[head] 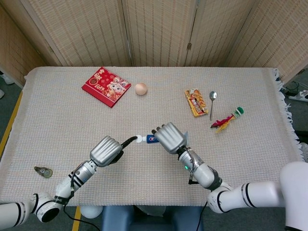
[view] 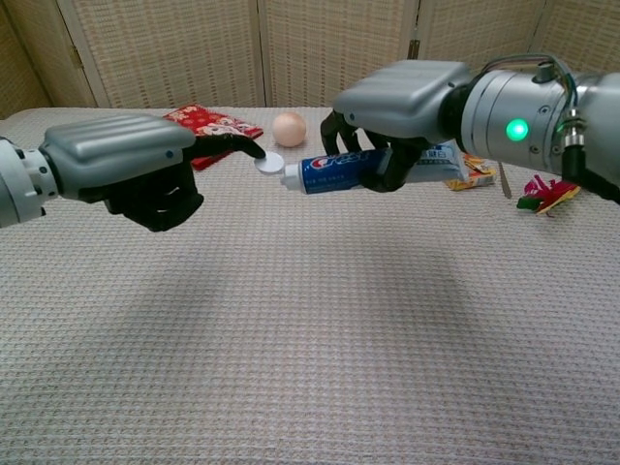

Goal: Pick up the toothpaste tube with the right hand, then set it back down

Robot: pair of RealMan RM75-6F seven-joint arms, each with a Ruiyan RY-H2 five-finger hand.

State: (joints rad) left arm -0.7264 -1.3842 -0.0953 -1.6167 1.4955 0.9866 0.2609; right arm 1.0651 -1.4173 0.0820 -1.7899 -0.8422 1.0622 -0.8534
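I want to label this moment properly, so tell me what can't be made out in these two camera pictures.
- Toothpaste tube: its middle is covered by the right hand in both views, so the grip underneath can't be judged.
- Left hand: whether its extended finger touches the tube's cap is unclear in both views.
- Small object near the table's left edge: too small in the head view to identify.
- Snack packet: mostly hidden behind the right hand in the chest view.

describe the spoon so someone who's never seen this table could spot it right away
Look at the far right part of the table, toward the screen. The spoon lies there, bowl pointing away from the robot, between a yellow snack packet and a red and green toy. It is the only plain silver thing among those colourful neighbours.
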